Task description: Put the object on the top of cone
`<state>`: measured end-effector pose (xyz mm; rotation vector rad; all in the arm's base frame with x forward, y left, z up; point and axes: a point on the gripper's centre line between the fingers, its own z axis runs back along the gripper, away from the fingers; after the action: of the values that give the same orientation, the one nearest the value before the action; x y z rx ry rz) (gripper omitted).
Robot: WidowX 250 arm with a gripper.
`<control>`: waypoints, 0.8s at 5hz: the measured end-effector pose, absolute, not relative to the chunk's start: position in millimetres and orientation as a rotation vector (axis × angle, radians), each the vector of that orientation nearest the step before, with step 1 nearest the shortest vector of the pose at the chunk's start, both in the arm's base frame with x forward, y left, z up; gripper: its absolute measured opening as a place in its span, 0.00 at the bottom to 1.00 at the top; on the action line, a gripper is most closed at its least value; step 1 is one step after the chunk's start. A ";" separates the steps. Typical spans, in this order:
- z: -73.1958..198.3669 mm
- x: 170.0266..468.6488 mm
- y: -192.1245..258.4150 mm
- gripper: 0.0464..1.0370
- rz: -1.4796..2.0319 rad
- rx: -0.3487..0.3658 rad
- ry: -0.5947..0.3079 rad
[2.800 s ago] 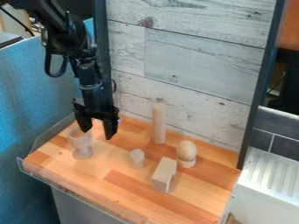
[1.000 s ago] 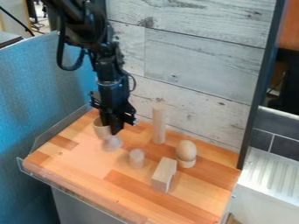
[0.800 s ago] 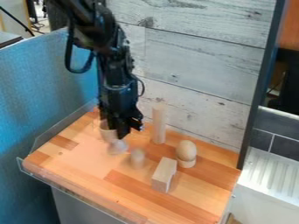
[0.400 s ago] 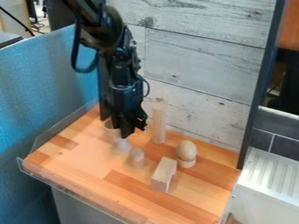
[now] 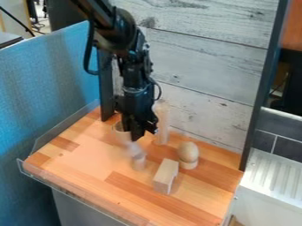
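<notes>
The black gripper (image 5: pixel 133 134) hangs over the middle of the wooden board, shut on a pale wooden goblet-shaped cup (image 5: pixel 121 134). The cup tilts, with its bowl at the upper left and its foot (image 5: pixel 135 150) towards the lower right; part of the bowl is behind the gripper. Just below the foot stands a small pale cylinder (image 5: pixel 138 163), its top overlapped by the foot in this view. Whether the two touch, I cannot tell.
A tall wooden cylinder (image 5: pixel 161 126) stands close right of the gripper. Further right are an egg-shaped piece on a round base (image 5: pixel 188 152) and a notched block (image 5: pixel 166 176). Behind the board (image 5: pixel 82 176) rises a plank wall; a clear rim edges its left and front.
The gripper has moved right from the board's left side, taking hold of the cup and carrying it, tilted, to the small cylinder. The other pieces stand where they were.
</notes>
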<state>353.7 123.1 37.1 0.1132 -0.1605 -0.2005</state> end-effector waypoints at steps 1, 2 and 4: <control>37.5 357.8 117.0 0.09 -0.216 0.122 -0.171; 36.9 359.3 115.2 0.09 -0.218 0.131 -0.178; 32.0 359.9 110.1 0.09 -0.227 0.153 -0.190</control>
<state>359.9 110.1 32.0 0.1534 -0.1895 -0.2270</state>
